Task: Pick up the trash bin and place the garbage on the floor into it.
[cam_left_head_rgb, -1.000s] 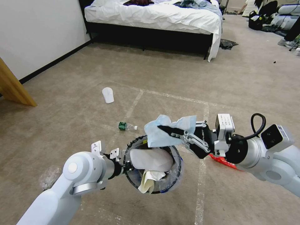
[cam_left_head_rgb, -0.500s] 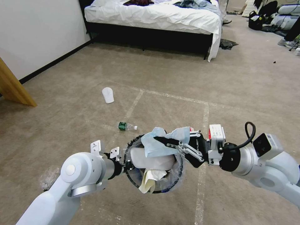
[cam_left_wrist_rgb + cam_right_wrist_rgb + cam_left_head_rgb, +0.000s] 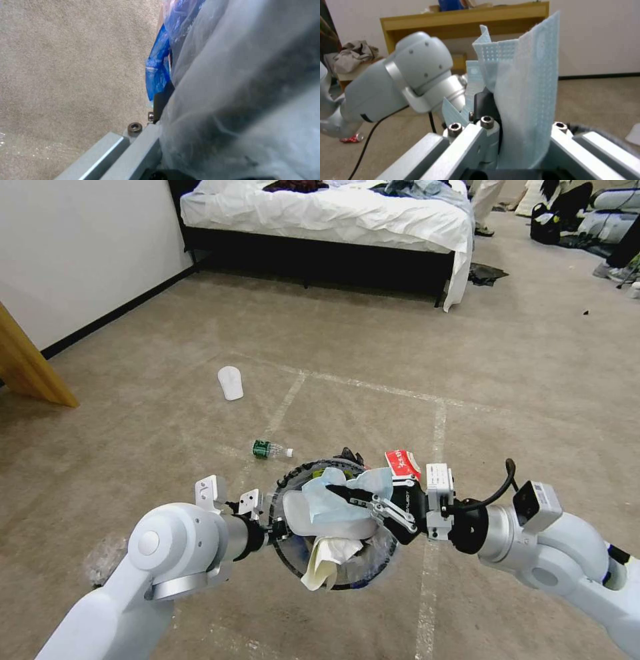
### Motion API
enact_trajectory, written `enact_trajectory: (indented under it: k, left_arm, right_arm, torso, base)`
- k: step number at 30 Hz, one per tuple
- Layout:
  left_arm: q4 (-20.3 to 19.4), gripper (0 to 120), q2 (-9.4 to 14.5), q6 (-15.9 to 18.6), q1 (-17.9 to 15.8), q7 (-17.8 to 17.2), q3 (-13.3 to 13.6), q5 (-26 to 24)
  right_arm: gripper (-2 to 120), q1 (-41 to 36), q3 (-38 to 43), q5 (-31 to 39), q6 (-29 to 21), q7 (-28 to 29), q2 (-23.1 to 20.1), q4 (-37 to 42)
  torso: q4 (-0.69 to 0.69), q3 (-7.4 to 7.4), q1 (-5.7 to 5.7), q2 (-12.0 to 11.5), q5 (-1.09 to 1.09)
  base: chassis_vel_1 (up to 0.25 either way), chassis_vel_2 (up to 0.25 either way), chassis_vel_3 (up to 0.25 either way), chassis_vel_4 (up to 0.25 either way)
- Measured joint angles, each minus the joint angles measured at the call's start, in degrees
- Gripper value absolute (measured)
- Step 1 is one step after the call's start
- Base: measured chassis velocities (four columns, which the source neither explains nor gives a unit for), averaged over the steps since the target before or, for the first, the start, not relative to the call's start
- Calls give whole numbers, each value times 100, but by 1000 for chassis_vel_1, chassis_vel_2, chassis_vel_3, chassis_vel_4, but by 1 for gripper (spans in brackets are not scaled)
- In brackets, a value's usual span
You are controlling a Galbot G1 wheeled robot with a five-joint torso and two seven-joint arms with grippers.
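The trash bin [image 3: 333, 533] is being held off the floor [image 3: 373, 353] by the left gripper [image 3: 270, 527], which is clamped on the rim at the bin's left side; in the left wrist view the clear, blue-edged liner bag [image 3: 160, 65] is being pressed right against that gripper's finger. Inside the bin a white slipper [image 3: 300, 513] and crumpled white paper [image 3: 327, 560] are being carried, the paper hanging over the near rim.

A pale blue cloth-like sheet [image 3: 347, 497] is being gripped by the right gripper [image 3: 347, 493], whose black fingers are closed on it directly above the bin's opening. In the right wrist view the sheet [image 3: 520, 100] is being pinched between the fingers and is standing up in folds, with the left arm's grey elbow [image 3: 403, 85] just behind it.

A red and white wrapper [image 3: 402, 463] is being seen just beyond the right gripper, near the bin's far right rim. A clear plastic bottle with a green label [image 3: 269, 449] is lying on the carpet just beyond the bin, and a second white slipper [image 3: 231, 382] is lying farther off to the left, near a whitish tape line [image 3: 287, 403]. A crushed red can [image 3: 351, 138] is being shown on the carpet in the right wrist view. A bed with white sheets [image 3: 327, 213] is standing at the far end of the room.
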Motion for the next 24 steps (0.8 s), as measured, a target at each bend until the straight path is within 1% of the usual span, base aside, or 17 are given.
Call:
enact_trajectory:
  k: [4,6,7,8,9,11,13,14,15,17,18,19,20,22,23,24]
  left_arm:
    - [7,0,-17,0,19,4,4,30]
    - [6,0,-17,0,46,7,1,46]
    - [6,0,-17,0,46,7,1,46]
    - [5,0,-15,0,64,20,-6,64]
    - [5,0,-15,0,64,20,-6,64]
    - [5,0,-12,0,76,35,-11,89]
    - [6,0,-13,0,76,35,-11,91]
    - [9,0,-20,0,76,39,-11,97]
    - [9,0,-20,0,76,39,-11,97]
    - [14,0,-32,0,68,56,-10,110]
    - [24,0,-37,0,69,66,-10,125]
    - [24,0,-37,0,69,66,-10,125]
    - [36,0,-40,0,80,79,-10,145]
    - [45,0,-45,0,99,92,-10,172]
    - [45,0,-45,0,99,92,-10,172]
    - [46,0,-47,0,108,97,-10,182]
  right_arm:
    - [0,-150,-7,-96,-2,-24,47,-76]
    - [5,-189,-7,-153,0,-34,87,-150]
    - [5,-189,-7,-153,0,-34,87,-150]
    - [11,-204,-7,-178,3,-34,106,-192]
    - [11,-204,-7,-178,3,-34,106,-192]
    - [23,-215,-27,-212,4,-28,127,-254]
    - [23,-215,-34,-217,5,-25,130,-261]
    - [33,-214,-68,-248,8,-2,140,-294]
    - [33,-214,-68,-248,8,-2,140,-294]
    - [44,-189,-117,-270,22,85,159,-336]
    - [48,-183,-121,-282,23,92,160,-352]
    - [48,-183,-121,-282,23,92,160,-352]
    - [54,-175,-126,-306,26,99,166,-369]
    - [63,-173,-129,-321,27,115,177,-379]
    - [63,-173,-129,-321,27,115,177,-379]
    - [67,-173,-129,-323,26,123,179,-381]
  torso:
    - [0,0,0,0,0]
    - [0,0,0,0,0]
    - [0,0,0,0,0]
    - [0,0,0,0,0]
    - [0,0,0,0,0]
    - [0,0,0,0,0]
    - [0,0,0,0,0]
    - [0,0,0,0,0]
    - [0,0,0,0,0]
    - [0,0,0,0,0]
    - [0,0,0,0,0]
    - [0,0,0,0,0]
    - [0,0,0,0,-1]
    - [0,0,0,0,0]
    - [0,0,0,0,0]
    - [0,0,0,0,0]
  base:
    - [0,0,0,0]
    - [0,0,0,0]
    - [0,0,0,0]
    - [0,0,0,0]
    - [0,0,0,0]
    - [0,0,0,0]
    - [0,0,0,0]
    - [0,0,0,0]
    - [0,0,0,0]
    - [0,0,0,0]
    - [0,0,0,0]
    - [0,0,0,0]
    - [0,0,0,0]
    - [0,0,0,0]
    - [0,0,0,0]
    - [0,0,0,0]
